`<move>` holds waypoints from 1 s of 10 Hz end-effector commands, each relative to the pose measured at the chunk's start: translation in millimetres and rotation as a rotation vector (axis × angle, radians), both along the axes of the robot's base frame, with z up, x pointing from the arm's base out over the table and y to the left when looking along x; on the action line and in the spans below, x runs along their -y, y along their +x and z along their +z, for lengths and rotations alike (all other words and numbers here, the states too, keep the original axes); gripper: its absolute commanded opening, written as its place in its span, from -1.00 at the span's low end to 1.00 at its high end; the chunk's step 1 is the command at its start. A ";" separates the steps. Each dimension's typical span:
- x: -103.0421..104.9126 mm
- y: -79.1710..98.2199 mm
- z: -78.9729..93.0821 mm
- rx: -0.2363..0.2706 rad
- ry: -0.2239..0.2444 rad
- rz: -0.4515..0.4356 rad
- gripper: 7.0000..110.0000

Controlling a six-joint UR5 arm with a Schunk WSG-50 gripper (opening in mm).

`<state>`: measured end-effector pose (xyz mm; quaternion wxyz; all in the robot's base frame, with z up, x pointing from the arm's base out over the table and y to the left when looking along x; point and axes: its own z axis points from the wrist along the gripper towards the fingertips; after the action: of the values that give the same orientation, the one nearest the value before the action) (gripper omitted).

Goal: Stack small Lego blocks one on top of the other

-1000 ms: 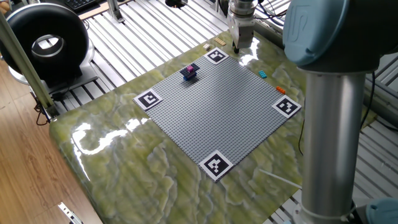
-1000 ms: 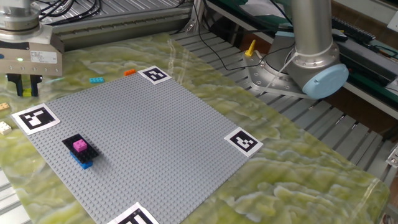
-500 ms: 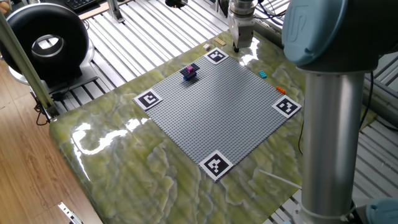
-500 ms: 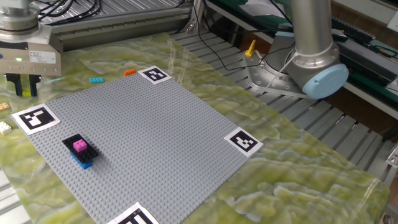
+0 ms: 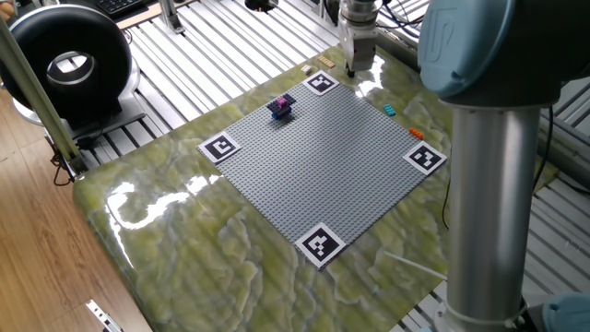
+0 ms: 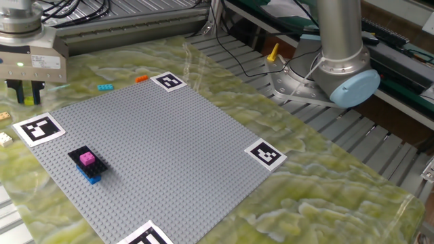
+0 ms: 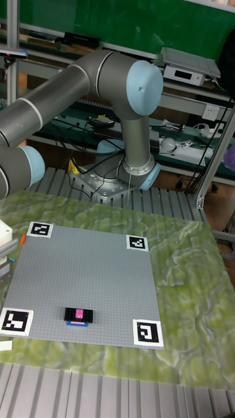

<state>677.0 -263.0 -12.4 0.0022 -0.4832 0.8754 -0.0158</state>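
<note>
At far corner of the grey baseplate, just off its edge, gripper hangs low over the marbled tabletop; fingers dark, something yellow shows between them but can't tell if it's a held brick or how wide they stand. Stack so far: magenta brick on a black piece w/ dark blue brick under, on the plate near one marker tag. Loose cyan brick & orange brick lie beside the plate, tan ones near gripper. Judged: bricks light, rigid, slick plastic, tiny – pinch across flat side walls, not studs; press straight down to seat
</note>
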 end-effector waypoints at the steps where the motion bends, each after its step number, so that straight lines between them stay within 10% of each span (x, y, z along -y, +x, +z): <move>1: 2.5 0.0 1.5 0.004 -0.003 -0.037 -0.71; 2: 6.2 -1.1 2.7 0.003 -0.018 -0.050 -1.00; 10: -8.2 3.6 12.9 0.036 0.042 -0.148 -1.00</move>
<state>677.1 -262.3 -6.7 0.0088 -0.4466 0.8945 -0.0171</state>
